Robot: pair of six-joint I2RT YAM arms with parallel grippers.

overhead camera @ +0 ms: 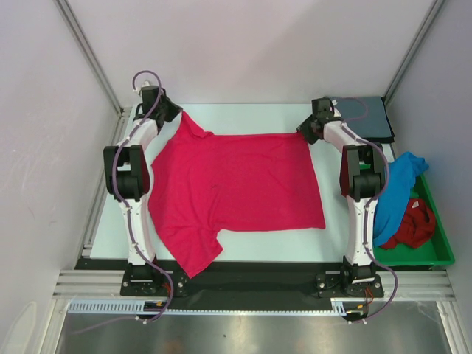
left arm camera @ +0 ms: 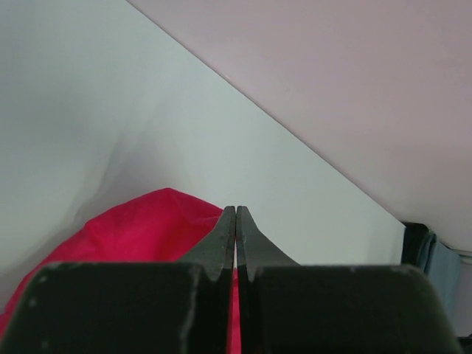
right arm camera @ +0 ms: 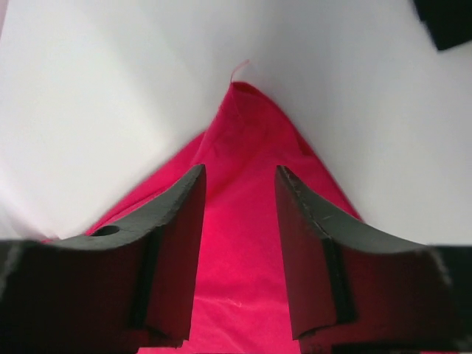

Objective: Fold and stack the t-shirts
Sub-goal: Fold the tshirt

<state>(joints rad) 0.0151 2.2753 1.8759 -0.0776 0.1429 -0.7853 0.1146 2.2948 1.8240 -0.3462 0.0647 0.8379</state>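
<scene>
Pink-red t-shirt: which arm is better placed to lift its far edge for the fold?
Left, probably: the left gripper is shut on a corner of the pink-red t-shirt; the right gripper straddles the other, jaws apart.

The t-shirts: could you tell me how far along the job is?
Done: the grey-blue shirt looks folded at the far right corner. In hand: the pink-red shirt is spread, left gripper shut on its far corner, right gripper open around the other. Remaining: the bright blue shirt and darker red shirt, crumpled in the green tray.
</scene>
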